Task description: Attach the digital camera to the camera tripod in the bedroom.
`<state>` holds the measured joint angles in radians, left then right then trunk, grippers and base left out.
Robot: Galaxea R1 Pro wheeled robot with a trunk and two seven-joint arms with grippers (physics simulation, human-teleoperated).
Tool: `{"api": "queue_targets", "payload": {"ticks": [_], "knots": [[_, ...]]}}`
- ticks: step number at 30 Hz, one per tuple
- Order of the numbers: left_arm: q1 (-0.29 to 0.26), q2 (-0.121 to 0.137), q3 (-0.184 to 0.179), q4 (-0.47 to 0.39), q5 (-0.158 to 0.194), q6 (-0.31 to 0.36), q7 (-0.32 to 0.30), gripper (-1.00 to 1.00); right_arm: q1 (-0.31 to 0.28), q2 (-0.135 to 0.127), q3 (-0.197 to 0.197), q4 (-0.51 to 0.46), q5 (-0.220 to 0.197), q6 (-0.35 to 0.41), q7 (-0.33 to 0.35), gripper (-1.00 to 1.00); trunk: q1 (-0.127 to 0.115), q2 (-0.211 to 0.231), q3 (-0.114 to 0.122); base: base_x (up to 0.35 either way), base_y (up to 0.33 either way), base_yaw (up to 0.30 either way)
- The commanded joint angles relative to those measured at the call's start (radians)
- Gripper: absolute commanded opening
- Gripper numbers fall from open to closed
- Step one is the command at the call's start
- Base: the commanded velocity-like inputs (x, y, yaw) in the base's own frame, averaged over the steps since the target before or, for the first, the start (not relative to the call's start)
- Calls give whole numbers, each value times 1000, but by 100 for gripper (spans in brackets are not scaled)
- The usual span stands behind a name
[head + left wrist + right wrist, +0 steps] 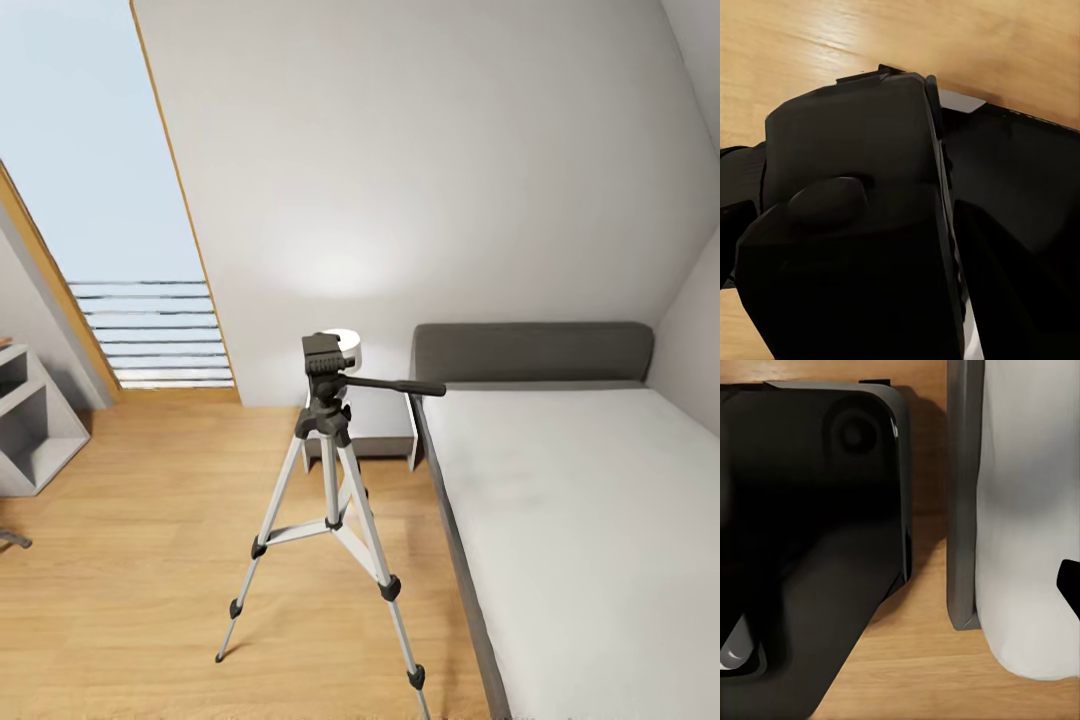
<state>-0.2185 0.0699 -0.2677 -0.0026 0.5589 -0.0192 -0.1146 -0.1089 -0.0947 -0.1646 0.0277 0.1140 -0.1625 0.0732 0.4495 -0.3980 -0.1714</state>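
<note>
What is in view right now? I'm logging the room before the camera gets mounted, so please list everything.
camera tripod: one, silver legs with black joints, dark grey head and handle, standing on the floor beside the bed, nothing mounted on its head.
bed: one, grey frame and headboard, white mattress, at the right.
nightstand: one, white, behind the tripod by the headboard.
shelves: one unit, light grey, at the left edge.
window: one, wood-framed, reaching down to the floor.
floor: light wood.
robot body: black housing close to both wrist cameras; gripper states cannot be told.
</note>
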Motion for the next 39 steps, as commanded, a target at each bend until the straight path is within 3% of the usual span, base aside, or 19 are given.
{"api": "queue_targets", "payload": {"ticks": [1, 10, 16, 39], "knots": [[-1, 0, -8, 1, 9, -2, -5, -100, -1, -1, -9, 3, 10, -6, 2, 100, 0, -2, -4, 0, 0, 0], [-1, -4, -7, 0, 8, -3, -5, -100, -2, 0, -9, 3, 10, -7, 2, 100, 0, -2, -18, 0, 0, 0], [-1, -32, -7, 0, 7, -3, -5, -100, -1, 0, -9, 3, 10, -9, 2, 100, 0, -2, -28, 0, 0, 0], [-1, -39, -8, 0, 7, -4, -5, -100, -2, 0, -9, 3, 10, -11, 1, 100, 0, -2, -64, 0, 0, 0]]}}
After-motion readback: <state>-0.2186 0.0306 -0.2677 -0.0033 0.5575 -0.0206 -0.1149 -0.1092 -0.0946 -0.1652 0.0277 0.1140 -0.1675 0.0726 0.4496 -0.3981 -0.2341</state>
